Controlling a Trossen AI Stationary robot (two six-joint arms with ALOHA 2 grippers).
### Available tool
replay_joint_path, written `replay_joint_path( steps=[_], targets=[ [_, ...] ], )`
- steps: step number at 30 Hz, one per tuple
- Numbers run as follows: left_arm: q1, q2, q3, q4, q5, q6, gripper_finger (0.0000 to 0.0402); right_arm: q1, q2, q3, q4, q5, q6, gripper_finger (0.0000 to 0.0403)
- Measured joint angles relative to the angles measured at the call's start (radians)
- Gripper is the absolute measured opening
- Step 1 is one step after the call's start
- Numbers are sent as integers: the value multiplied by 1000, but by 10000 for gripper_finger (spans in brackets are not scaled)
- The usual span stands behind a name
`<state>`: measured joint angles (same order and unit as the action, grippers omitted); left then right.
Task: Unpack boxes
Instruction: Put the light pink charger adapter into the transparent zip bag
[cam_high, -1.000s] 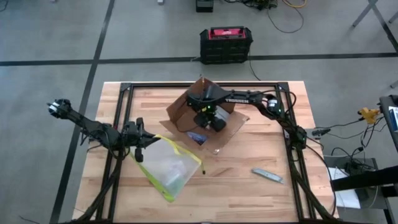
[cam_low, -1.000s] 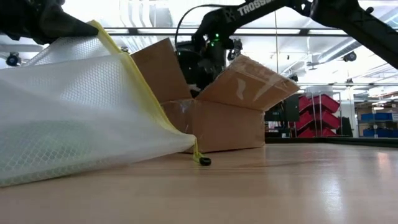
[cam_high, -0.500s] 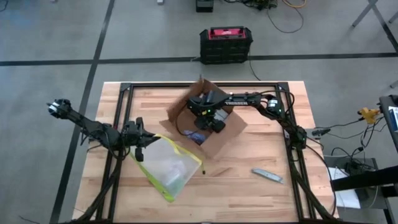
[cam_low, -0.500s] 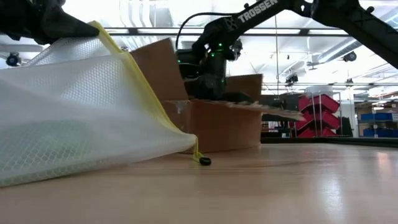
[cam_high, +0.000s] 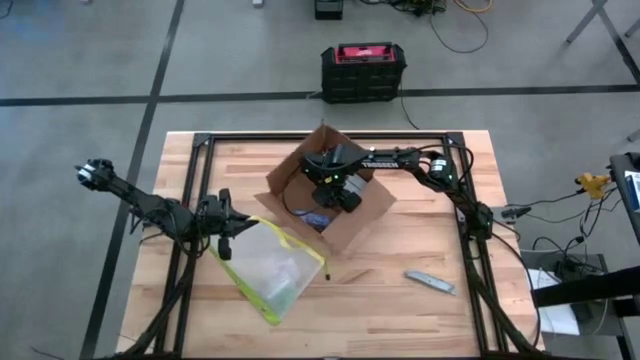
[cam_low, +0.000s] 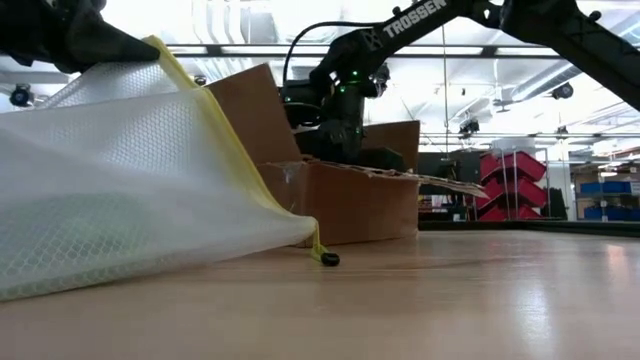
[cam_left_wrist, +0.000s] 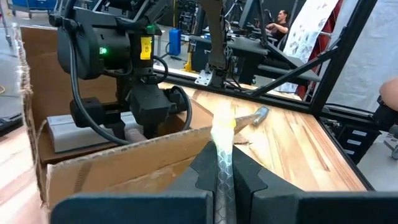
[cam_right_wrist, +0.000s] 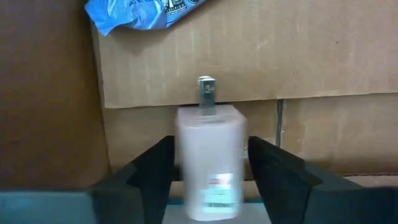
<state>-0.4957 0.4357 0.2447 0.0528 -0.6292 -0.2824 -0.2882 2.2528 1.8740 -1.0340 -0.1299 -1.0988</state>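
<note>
Having swung the carton (cam_high: 330, 195)'s near flap down flat, now reaching the right gripper (cam_right_wrist: 211, 163) into it mid-table, fingers spread around a white adapter (cam_right_wrist: 208, 158), needing to close and lift toward the pouch (cam_high: 268, 268) being pinched by the left gripper (cam_left_wrist: 222, 167).

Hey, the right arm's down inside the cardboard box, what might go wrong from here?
1. In the right wrist view the white charger block sits between the right tool's fingers; the grip isn't confirmed, so it may slip on lifting.
2. The arm could snag a raised flap of the box on its way out.
3. The left tool pinches only the pouch edge, which could sag.
</note>
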Motion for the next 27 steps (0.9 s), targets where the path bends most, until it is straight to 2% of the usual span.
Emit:
replay_joint_path(
  steps=[5,6,11,20,27],
  targets=[
    [0,1,0,4,0,0,0,0,1,8,-3,8,-1,95],
    [0,1,0,4,0,0,0,1,1,15,-5,19,-2,90],
    [-1,-1,0,4,16,4,0,7,-17,60,-14,92,21,90],
    [-2,-1,0,-30,54,-11,0,32,-144,101,-24,92,109,90],
    [-2,-6,0,-38,82,10,0,86,-257,102,-14,79,293,90]
  ],
)
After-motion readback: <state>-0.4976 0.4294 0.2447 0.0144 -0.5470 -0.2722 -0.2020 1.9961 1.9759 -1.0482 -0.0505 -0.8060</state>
